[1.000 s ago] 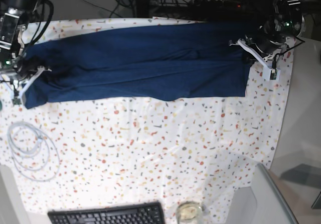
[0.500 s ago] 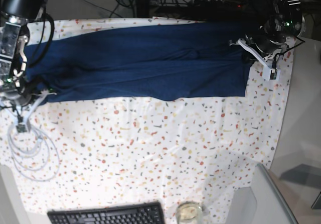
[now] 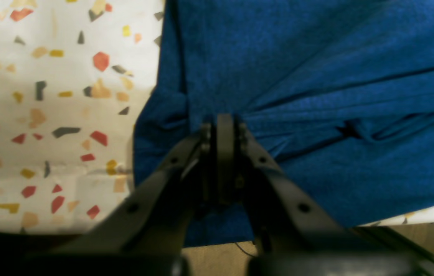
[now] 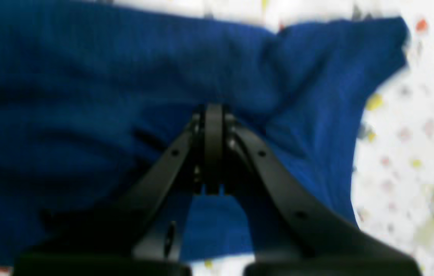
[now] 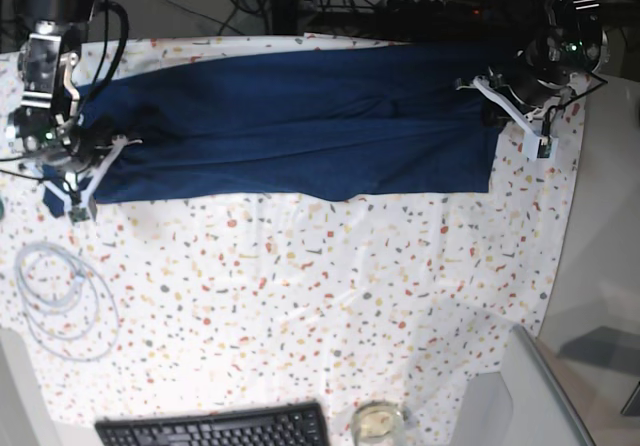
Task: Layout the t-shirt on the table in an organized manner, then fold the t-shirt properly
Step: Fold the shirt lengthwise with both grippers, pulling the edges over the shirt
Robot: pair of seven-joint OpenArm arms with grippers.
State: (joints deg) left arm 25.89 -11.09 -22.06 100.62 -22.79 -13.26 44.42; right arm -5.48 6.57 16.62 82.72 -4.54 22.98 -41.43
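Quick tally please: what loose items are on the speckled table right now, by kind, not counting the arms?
t-shirt: 1
coiled white cable: 1
black keyboard: 1
clear glass: 1
Total: 4 on the table

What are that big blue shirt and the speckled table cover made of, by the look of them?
The t-shirt looks like soft matte knit fabric: it bunches into folds where the left gripper pinches it. The table cover looks like thin cloth printed with terrazzo flecks; it shows faint creases.
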